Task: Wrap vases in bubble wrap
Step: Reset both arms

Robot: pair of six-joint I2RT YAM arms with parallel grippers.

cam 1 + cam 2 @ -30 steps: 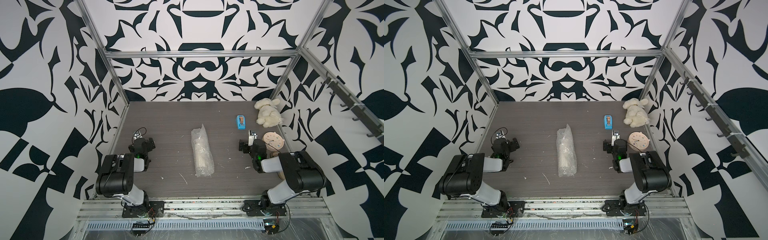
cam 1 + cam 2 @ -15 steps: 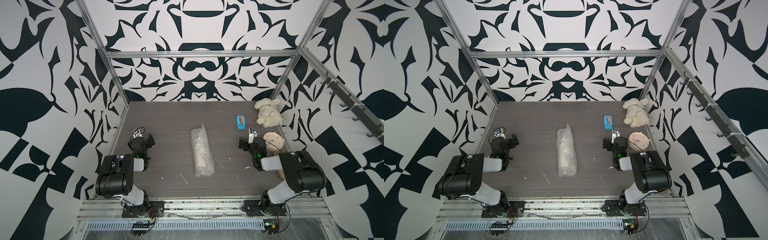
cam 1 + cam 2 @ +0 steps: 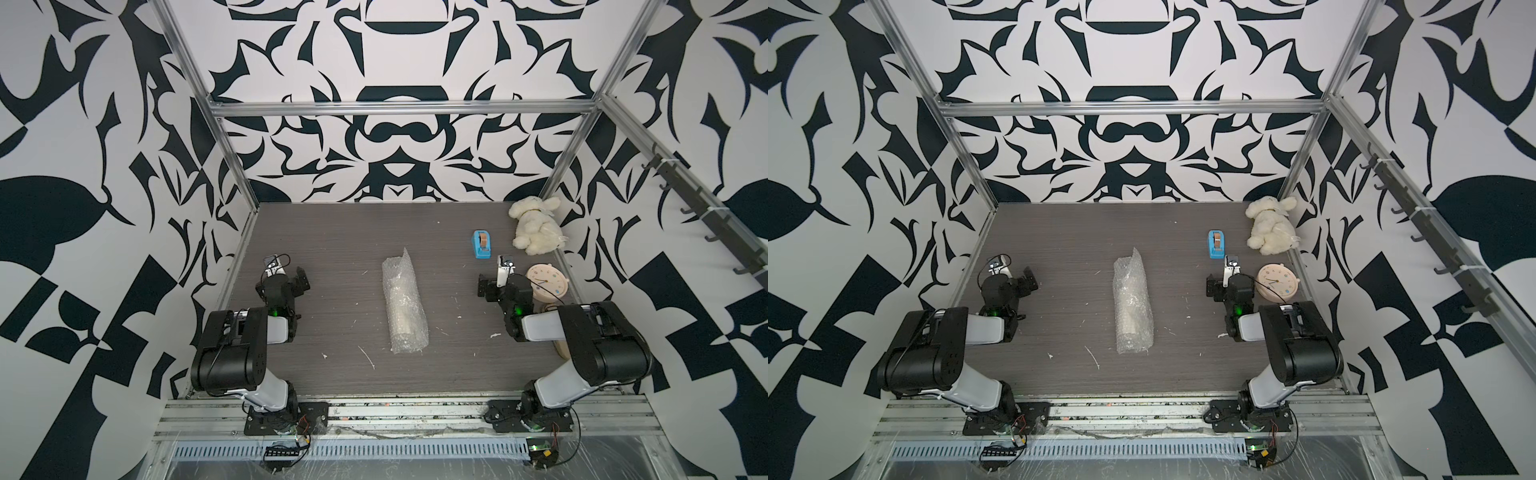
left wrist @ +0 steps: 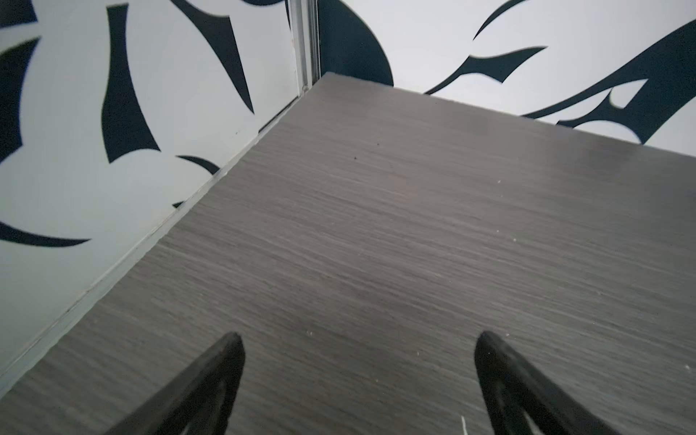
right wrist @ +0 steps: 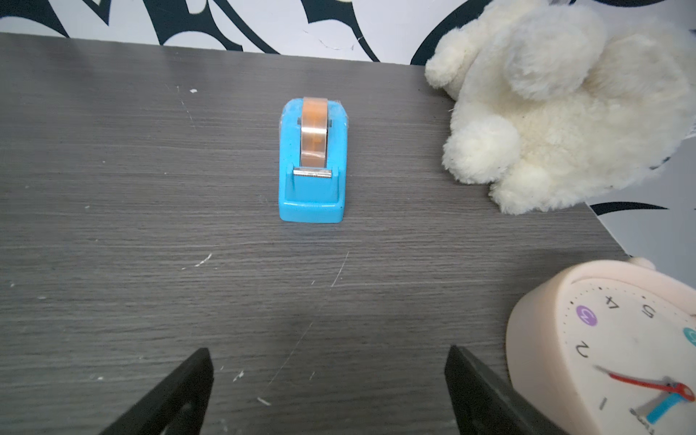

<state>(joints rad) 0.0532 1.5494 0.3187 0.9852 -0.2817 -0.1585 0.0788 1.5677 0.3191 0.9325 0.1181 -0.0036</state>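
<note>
The bubble wrap lies rolled into a long tube in the middle of the table, seen in both top views. Through it a pale cylinder shows, the vase, lying on its side inside the roll. My left gripper is open over bare table by the left wall, well left of the roll. My right gripper is open and empty too, far right of the roll, close beside the clock. Neither gripper touches the wrap.
A blue tape dispenser stands just ahead of my right gripper. A cream plush rabbit lies in the back right corner. A pink round clock lies against the right finger's side. Patterned walls close in on three sides. Small white scraps dot the table.
Both wrists have shifted slightly toward the back of the table. Both grippers stay open. The wrapped roll has not moved.
</note>
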